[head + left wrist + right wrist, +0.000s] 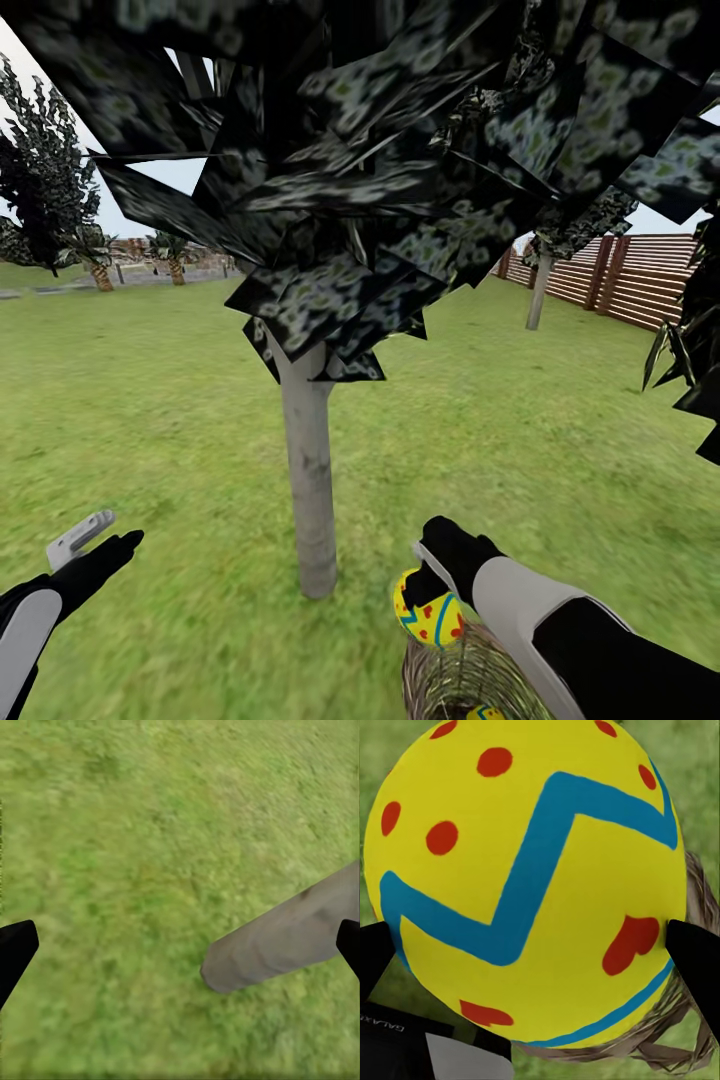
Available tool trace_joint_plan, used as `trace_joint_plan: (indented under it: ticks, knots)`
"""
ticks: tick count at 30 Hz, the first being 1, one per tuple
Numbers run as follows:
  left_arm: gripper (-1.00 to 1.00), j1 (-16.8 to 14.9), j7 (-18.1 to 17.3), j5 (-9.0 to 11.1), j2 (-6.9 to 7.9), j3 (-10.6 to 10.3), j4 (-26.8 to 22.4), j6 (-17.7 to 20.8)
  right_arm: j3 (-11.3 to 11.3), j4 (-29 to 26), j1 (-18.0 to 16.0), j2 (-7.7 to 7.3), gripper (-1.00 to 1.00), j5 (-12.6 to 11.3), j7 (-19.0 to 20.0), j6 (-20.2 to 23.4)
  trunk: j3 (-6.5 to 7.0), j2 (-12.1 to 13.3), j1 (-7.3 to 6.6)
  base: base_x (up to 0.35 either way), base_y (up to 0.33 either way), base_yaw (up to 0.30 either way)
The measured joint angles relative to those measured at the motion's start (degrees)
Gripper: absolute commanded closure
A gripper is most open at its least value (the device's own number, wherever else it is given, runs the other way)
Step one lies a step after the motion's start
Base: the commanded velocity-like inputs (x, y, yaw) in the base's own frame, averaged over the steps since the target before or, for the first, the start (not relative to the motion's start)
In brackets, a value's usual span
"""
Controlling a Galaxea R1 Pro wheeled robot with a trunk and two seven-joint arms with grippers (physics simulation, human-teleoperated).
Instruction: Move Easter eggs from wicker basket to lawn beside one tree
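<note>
We see one Easter egg (428, 607), yellow with a blue zigzag and red marks, pinched in the right tool (437, 590) just above the braided rim of the wicker basket (452, 678). In the right wrist view the same egg (525, 881) sits between the two black fingertips (694, 952), which press on its sides, with wicker strands (682, 1020) visible behind it. A second egg (486, 713) shows as a small yellow patch down inside the basket, at the bottom edge of the head view. We cannot make out a third egg.

The basket stands on the lawn (150, 400) close to the foot of the tree (308, 470), whose pale grey trunk rises just beside it on the robot's left, under dark, pale-speckled leaf clusters (380, 150).

Our left tool (95, 545) hangs over bare grass on the far side of the trunk from the basket, its fingers spread and holding nothing. In the left wrist view the grey trunk (289, 934) lies between the black fingertips (15, 952), over the grass (150, 832).

Farther off, a brown slat fence (640, 280) runs along the right side of the garden, with another pale trunk (539, 290) before it
</note>
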Motion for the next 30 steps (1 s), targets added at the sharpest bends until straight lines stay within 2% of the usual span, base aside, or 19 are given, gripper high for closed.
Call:
trace_joint_plan:
  ticks: [4, 12, 14, 17, 19, 30]
  knots:
    - [-1.0, 0.0, 0.0, 0.0, 0.0, 0.0, 0.1, 0.0, 0.0, -0.7, 0.3, 0.34, 1.0, 0.0, 1.8, -0.1, 0.72, 1.6, -0.88, 0.0, 0.0, 0.029]
    - [-1.0, 0.1, -0.1, -0.1, 0.02, 0.0, 0.0, -0.1, 0.1, -0.9, 0.4, 0.56, 1.0, 0.1, 2.8, -0.5, 0.72, 1.6, -0.89, 0.0, 0.0, 0.212]
    - [-1.0, 0.1, -0.1, -1.8, 0.01, 0.0, 0.0, -0.1, 0.1, -0.9, 0.4, 0.56, 1.0, 0.1, 2.9, -0.6, 0.72, 1.6, -0.88, -0.043, 0.039, 0.244]
    - [-1.0, 0.1, -0.2, -6.1, -0.12, 0.1, 0.0, -0.1, 0.1, -0.8, 0.5, 0.56, 1.0, 0.0, 2.9, -0.6, 0.72, 1.6, -0.87, -0.156, 0.141, 0.246]
    - [-1.0, 0.1, -0.3, -7.4, -0.15, 0.1, 0.0, -0.2, 0.1, -0.8, 0.5, 0.56, 1.0, 0.1, 2.9, -0.6, 0.72, 1.6, -0.87, -0.105, 0.094, 0.246]
    - [-1.0, 0.1, -0.5, -8.3, -0.18, 0.1, 0.0, -0.1, 0.1, -0.8, 0.9, 0.55, 1.0, 0.1, 3.0, -0.6, 0.72, 1.6, -0.86, -0.146, 0.156, 0.247]
